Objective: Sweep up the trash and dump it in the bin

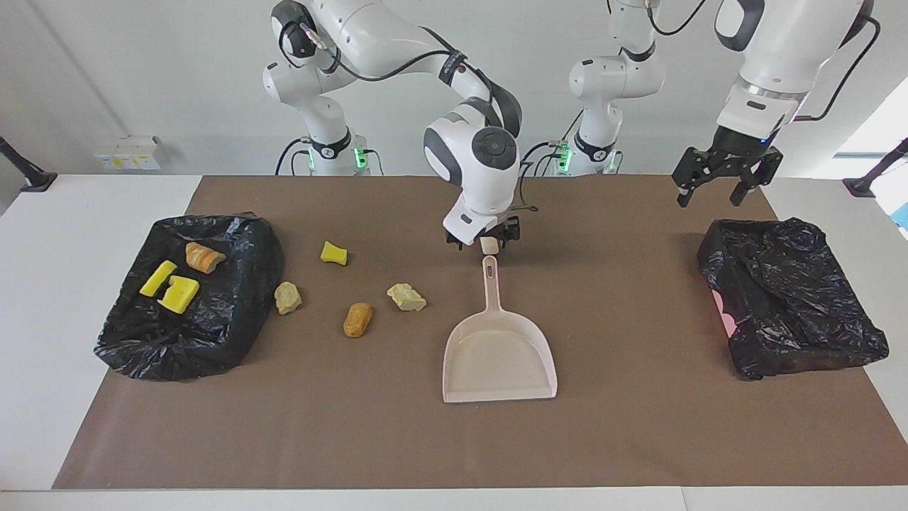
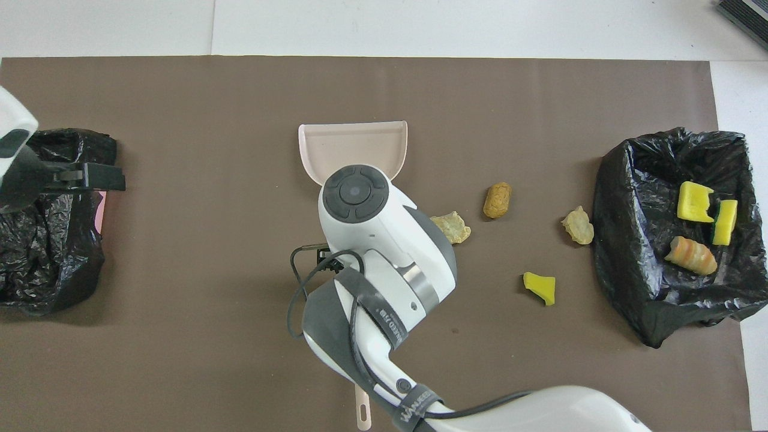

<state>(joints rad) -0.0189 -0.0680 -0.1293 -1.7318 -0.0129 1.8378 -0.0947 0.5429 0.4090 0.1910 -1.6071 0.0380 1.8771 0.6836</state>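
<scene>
The pale pink dustpan (image 1: 499,358) lies flat mid-table, its handle (image 1: 489,284) pointing toward the robots. My right gripper (image 1: 486,240) hangs open just above the handle's end, holding nothing. Four trash lumps sit on the mat between dustpan and bin: a yellow chunk (image 1: 333,253), two tan pieces (image 1: 287,297) (image 1: 406,297) and an orange-brown one (image 1: 357,319). The black-lined bin (image 1: 234,319) at the right arm's end holds yellow chunks (image 1: 170,287) and a bread piece (image 1: 203,257). My left gripper (image 1: 720,183) hovers open, beside the other black bag (image 1: 787,298).
A brown mat (image 1: 638,440) covers the table. The black bag at the left arm's end shows a pink patch (image 1: 718,312) on its side. In the overhead view the right wrist (image 2: 360,204) hides most of the dustpan's handle.
</scene>
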